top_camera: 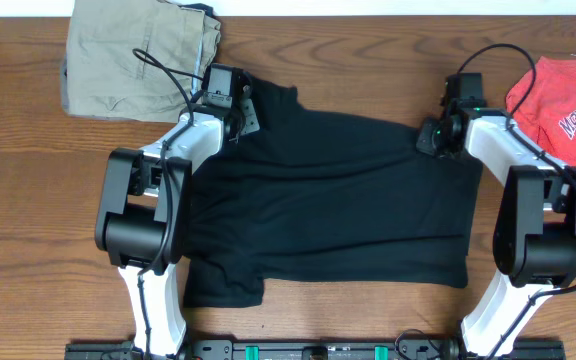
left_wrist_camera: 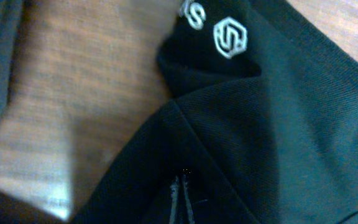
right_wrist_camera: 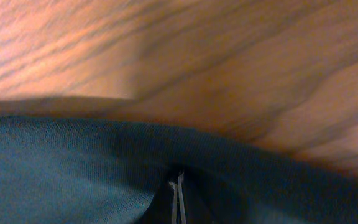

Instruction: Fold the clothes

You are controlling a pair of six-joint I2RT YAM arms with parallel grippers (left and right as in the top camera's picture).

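Lying spread across the middle of the wooden table (top_camera: 28,200) in the overhead view, the black shirt (top_camera: 338,200) sits between the two arms, with one short sleeve reaching toward the near edge. Folded khaki trousers (top_camera: 128,55) lie at the far left corner. A red T-shirt (top_camera: 563,95) lies at the far right, its white lettering cut off by the frame edge and too small to read with certainty. The left gripper (top_camera: 240,118) rests on the shirt's far left corner and the right gripper (top_camera: 430,138) on its far right edge. From above I cannot tell how either pair of jaws stands. In the left wrist view the black cloth carries a white hexagon logo (left_wrist_camera: 230,37) and, just beside it at the top edge, a white letter "S" (left_wrist_camera: 193,15), the tail of a word that is otherwise out of frame. At the bottom, the left gripper (left_wrist_camera: 180,198) has its fingertips pressed together, pinching a ridge of the shirt (left_wrist_camera: 291,137), with bare wood to the left. In the right wrist view the right gripper (right_wrist_camera: 178,200) is likewise clamped tight, its tips meeting on the hem of the shirt (right_wrist_camera: 67,168), which runs across the lower frame with bare table (right_wrist_camera: 197,56) beyond it. No writing shows in this view.
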